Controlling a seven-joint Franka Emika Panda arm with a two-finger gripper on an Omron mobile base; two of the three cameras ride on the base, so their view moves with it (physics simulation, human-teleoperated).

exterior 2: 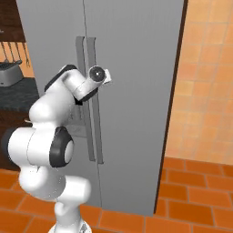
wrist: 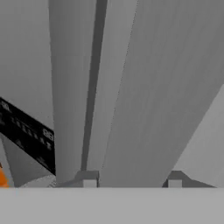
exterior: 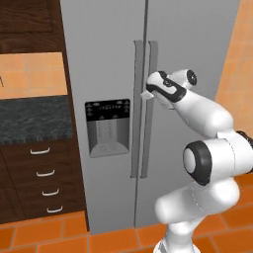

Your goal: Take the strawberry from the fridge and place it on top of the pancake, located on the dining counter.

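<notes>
The grey steel fridge [exterior: 108, 59] [exterior 2: 136, 91] stands with both doors closed. My gripper [exterior: 147, 94] [exterior 2: 108, 76] is at the right door's long vertical handle [exterior: 152, 59] [exterior 2: 94, 50], at about mid height. In the hand view the handle [wrist: 140, 109] runs up between my gripper's [wrist: 132, 180] two fingertips and spans the whole gap, so the jaws are shut on it. The black dispenser panel [exterior: 107, 126] [wrist: 26, 135] sits on the left door. The strawberry, the pancake and the dining counter are out of view.
A dark granite counter [exterior: 29, 118] over dark wood drawers [exterior: 44, 173] adjoins the fridge on its left, with a grey appliance [exterior 2: 9, 73] on it. An orange tiled wall [exterior 2: 205, 91] flanks the fridge on the right. The floor [exterior: 49, 234] is orange tile.
</notes>
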